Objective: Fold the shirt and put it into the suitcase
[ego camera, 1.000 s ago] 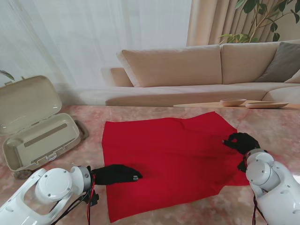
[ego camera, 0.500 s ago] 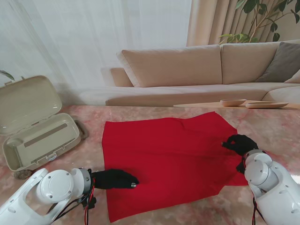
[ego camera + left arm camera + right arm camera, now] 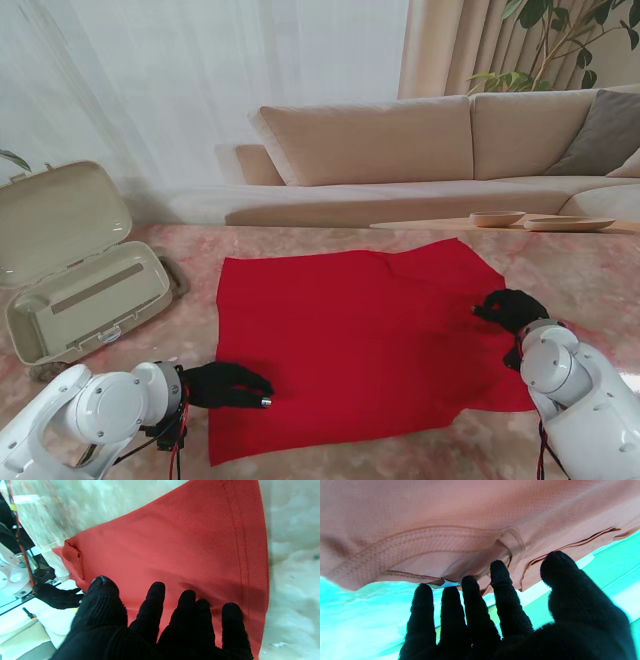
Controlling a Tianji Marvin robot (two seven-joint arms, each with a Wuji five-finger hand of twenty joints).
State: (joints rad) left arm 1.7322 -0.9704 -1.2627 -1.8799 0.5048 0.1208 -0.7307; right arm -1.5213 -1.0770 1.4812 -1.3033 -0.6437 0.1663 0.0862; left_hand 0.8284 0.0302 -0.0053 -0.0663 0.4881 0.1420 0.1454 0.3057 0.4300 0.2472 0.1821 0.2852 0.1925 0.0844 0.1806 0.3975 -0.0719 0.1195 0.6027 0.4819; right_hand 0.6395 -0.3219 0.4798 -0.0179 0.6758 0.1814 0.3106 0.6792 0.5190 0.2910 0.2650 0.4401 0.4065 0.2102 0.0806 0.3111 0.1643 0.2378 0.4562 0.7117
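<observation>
Red shirt [image 3: 360, 345] lies flat on the bench [image 3: 590, 265]; left hand [image 3: 228, 385] presses its near-left corner with fingers spread, right hand [image 3: 512, 308] fingers splayed at its right edge, gripping nothing. Suitcase [image 3: 75, 275] gapes, far left.

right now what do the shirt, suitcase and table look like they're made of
Shirt: red knit fabric, matte, with a dotted weave and stitched hems in the wrist views. Suitcase: beige hard shell, likely moulded plastic, smooth. Table: pinkish veined top, marble or imitation.
</observation>
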